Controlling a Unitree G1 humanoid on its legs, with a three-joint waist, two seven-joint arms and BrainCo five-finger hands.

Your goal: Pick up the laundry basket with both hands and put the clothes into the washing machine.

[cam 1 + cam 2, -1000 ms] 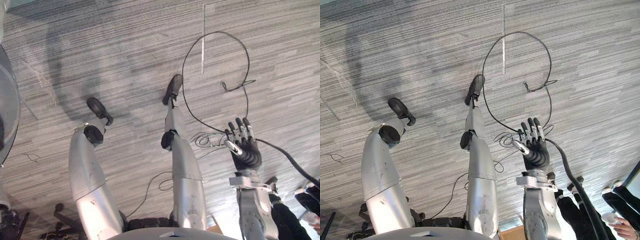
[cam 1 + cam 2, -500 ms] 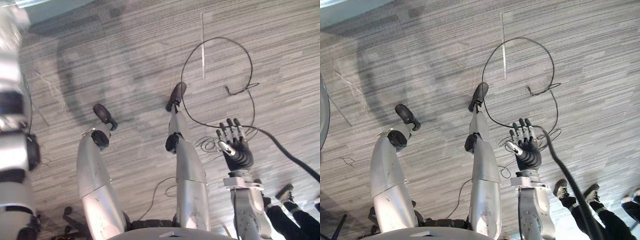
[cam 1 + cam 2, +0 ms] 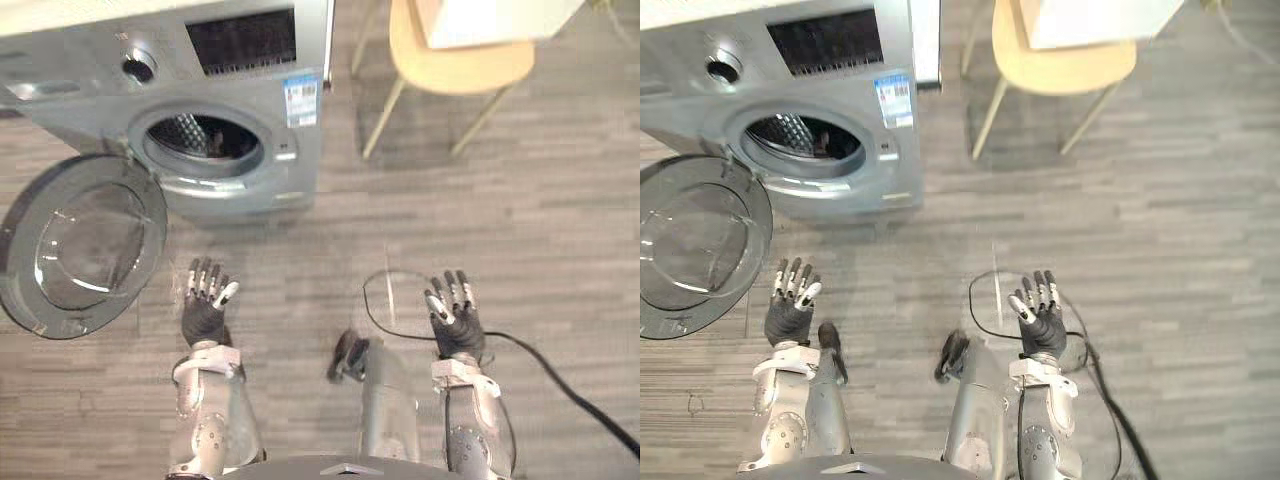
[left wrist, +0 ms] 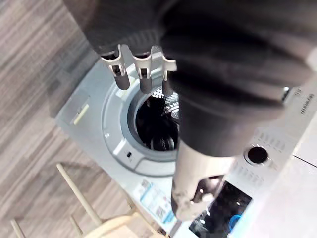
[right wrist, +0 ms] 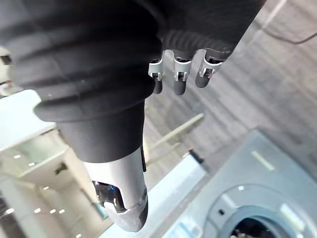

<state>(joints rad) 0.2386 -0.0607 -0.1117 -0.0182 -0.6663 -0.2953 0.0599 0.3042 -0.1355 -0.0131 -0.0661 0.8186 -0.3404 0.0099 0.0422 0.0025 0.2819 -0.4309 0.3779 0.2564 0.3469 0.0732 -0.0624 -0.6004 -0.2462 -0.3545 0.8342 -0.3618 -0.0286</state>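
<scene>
Both hands raised over the floor [image 3: 520, 200], fingers straight and spread.
Washing machine [image 3: 240, 95] at 11 o'clock, door [image 3: 85, 245] hanging open at 9; left hand [image 3: 204, 318] at 7, right hand [image 3: 459, 328] at 5; wooden chair [image 3: 460, 58] at 1.

Grey floor [image 3: 560, 220], washing machine [image 3: 230, 110], wooden chair [image 3: 460, 70]

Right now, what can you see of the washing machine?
The washing machine is a silver-grey front loader on the floor, ahead and to the robot's left. Its round glass door is swung wide open leftward; the drum looks dark inside. A knob, a dark panel and a sticker sit on its front.
</scene>
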